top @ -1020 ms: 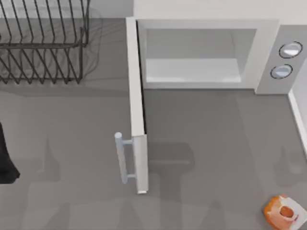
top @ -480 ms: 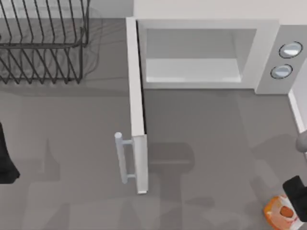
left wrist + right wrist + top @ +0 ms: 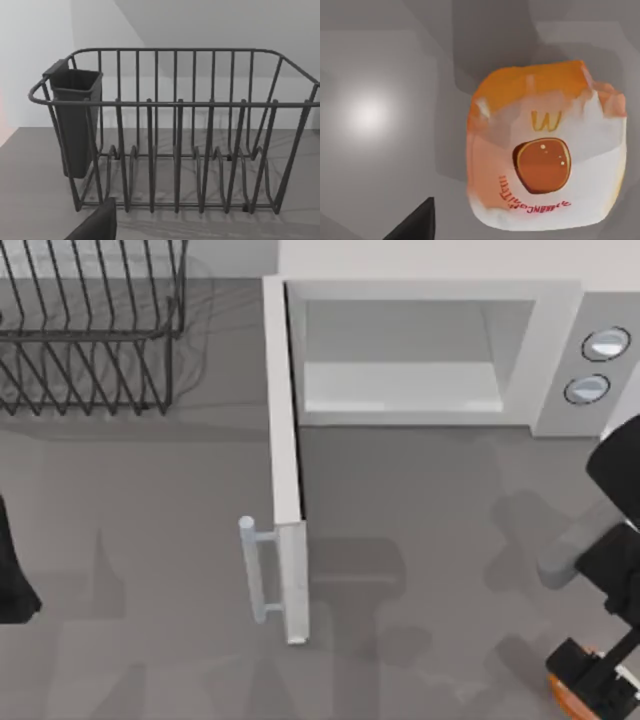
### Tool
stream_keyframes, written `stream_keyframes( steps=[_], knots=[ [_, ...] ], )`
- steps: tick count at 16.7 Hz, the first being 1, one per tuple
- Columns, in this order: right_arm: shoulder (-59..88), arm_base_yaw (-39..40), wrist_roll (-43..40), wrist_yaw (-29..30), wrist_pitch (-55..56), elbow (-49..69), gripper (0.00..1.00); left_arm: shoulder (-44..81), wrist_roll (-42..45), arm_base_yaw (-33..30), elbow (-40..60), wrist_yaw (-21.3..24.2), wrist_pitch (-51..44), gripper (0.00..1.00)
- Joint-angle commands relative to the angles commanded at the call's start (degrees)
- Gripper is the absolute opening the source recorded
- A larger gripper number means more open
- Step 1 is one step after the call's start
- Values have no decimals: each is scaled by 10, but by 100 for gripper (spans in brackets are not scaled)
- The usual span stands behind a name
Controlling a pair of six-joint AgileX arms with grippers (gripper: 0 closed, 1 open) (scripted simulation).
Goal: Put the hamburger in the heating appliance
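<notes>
Risk of a mis-set grasp as the right gripper (image 3: 598,680) hovers over the hamburger (image 3: 546,150) at the table's front right, well short of the open microwave (image 3: 420,350); finger spread cannot be told, perhaps too narrow.

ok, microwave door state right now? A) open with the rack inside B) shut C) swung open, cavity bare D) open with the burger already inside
C: the heating appliance has its door swung out toward the camera, the cavity holds nothing, and the hamburger lies on the table under the right gripper.
</notes>
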Motion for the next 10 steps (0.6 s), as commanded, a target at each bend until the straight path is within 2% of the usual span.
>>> stream_keyframes(
  steps=[7,10],
  knots=[
    [8,0,-1,0,-3,3,100,0,0,0,0,0,0,100],
    [29,2,-2,1,36,-18,100,0,0,0,0,0,0,100]
  ],
)
